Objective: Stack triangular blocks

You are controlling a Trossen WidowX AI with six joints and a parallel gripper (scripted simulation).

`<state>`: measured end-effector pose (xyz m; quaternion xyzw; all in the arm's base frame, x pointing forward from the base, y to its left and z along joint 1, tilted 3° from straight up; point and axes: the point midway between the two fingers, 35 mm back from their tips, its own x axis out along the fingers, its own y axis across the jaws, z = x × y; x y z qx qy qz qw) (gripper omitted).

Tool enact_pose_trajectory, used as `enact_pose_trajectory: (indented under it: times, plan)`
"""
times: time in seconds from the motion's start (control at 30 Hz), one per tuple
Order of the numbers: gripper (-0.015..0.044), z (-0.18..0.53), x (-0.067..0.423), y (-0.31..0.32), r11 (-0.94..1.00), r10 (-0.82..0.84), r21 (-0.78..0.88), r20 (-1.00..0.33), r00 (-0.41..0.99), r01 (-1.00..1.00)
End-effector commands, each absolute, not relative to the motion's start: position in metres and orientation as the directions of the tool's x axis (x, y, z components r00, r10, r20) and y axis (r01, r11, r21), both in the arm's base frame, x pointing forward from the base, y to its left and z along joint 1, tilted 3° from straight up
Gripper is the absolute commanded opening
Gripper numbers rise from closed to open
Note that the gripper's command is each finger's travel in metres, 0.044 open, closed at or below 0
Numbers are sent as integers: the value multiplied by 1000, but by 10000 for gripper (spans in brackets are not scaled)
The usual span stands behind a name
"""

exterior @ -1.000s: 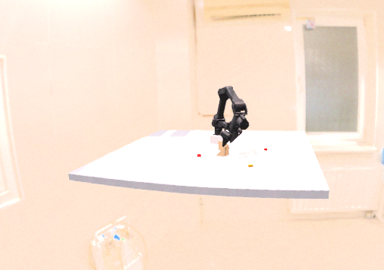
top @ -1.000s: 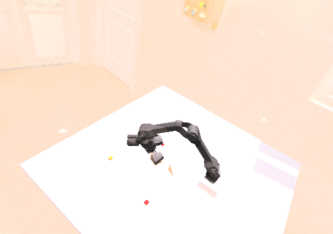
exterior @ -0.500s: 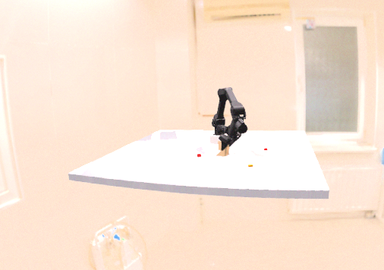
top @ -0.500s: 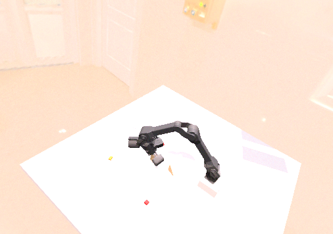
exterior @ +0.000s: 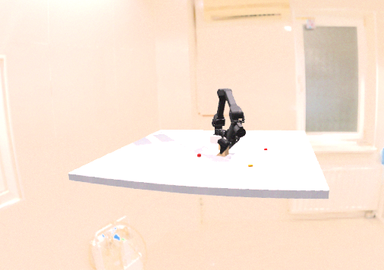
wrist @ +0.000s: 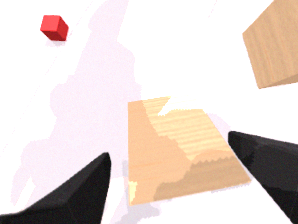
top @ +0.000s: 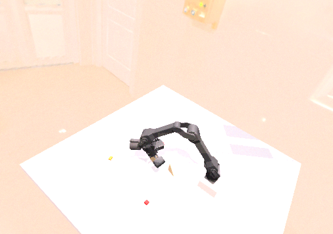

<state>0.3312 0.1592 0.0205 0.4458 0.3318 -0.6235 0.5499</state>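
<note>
One wooden triangular block (wrist: 150,165) (exterior: 223,153) (top: 153,159) lies on the table under the hand. In the wrist view its broad, partly shaded face shows between the two fingers, the right fingertip close to its right edge. My gripper (wrist: 170,147) (top: 155,157) is wide open and low over this block, holding nothing. Whether a finger touches it cannot be told. The other wooden triangular block (wrist: 276,47) (top: 170,170) stands apart, at the upper right of the wrist view, beyond the right finger. The hand hides much of the near block in the top and exterior views.
A red cube (top: 147,202) (exterior: 265,149) and a small yellow piece (top: 110,158) (exterior: 250,165) lie on the white table (top: 108,181) (exterior: 152,171). Another red cube (exterior: 199,155) is mostly behind the hand in the top view. The wrist view shows one red cube (wrist: 54,27) at upper left.
</note>
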Motion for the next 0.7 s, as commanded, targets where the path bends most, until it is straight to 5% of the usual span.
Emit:
enact_pose_trajectory:
  times: [0.0,0.17,0.37,0.6,0.67]
  plan:
    - [440,15,331,156,-170,-395,77,-918,4,983]
    - [440,10,330,154,-170,-396,77,-918,4,983]
    - [282,10,330,154,-170,-396,77,-918,4,983]
    - [236,10,330,154,-170,-396,77,-918,4,983]
    - [183,10,330,154,-170,-396,77,-918,4,983]
